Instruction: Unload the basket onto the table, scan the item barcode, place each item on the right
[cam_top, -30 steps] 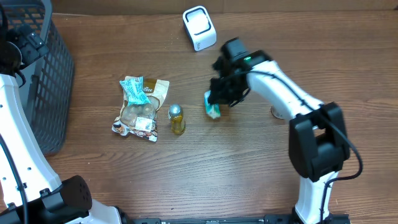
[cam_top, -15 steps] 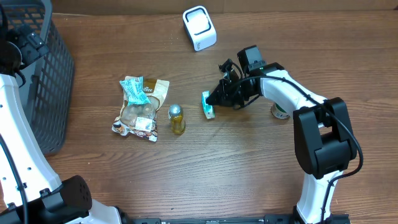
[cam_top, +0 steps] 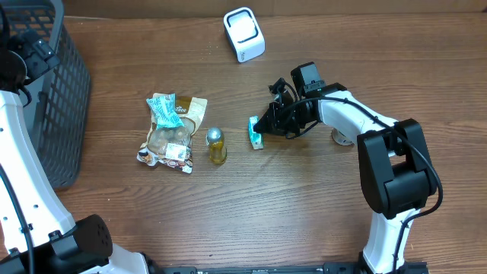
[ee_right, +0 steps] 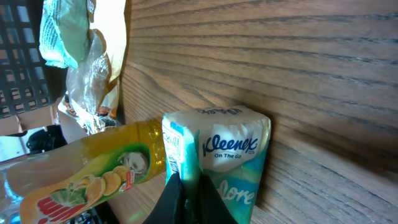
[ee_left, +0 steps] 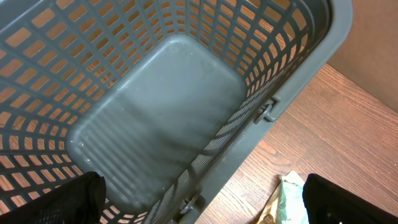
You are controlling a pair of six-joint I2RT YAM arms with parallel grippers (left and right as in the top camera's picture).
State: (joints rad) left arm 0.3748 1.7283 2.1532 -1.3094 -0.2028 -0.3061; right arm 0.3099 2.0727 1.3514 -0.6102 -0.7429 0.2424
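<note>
A teal and white Kleenex tissue pack [cam_top: 256,132] sits at the table's middle, just right of a yellow bottle [cam_top: 217,145]. My right gripper [cam_top: 266,125] reaches in from the right and is shut on the pack's edge. The right wrist view shows the pack [ee_right: 230,155] close up, its seam pinched between the black fingers [ee_right: 177,199]. No barcode shows on the visible faces. The white scanner [cam_top: 244,34] stands at the back. My left gripper [ee_left: 199,208] hangs open over the grey basket [ee_left: 155,124], holding nothing.
Snack bags [cam_top: 171,133] lie left of the bottle, and one bag [ee_left: 289,199] shows by the basket's corner in the left wrist view. The basket [cam_top: 53,91] fills the far left. A small round object [cam_top: 340,138] sits under the right forearm.
The right arm has swung lower and turned, keeping its grip on the tissue pack, which stayed in about the same spot. The left arm has not moved.
</note>
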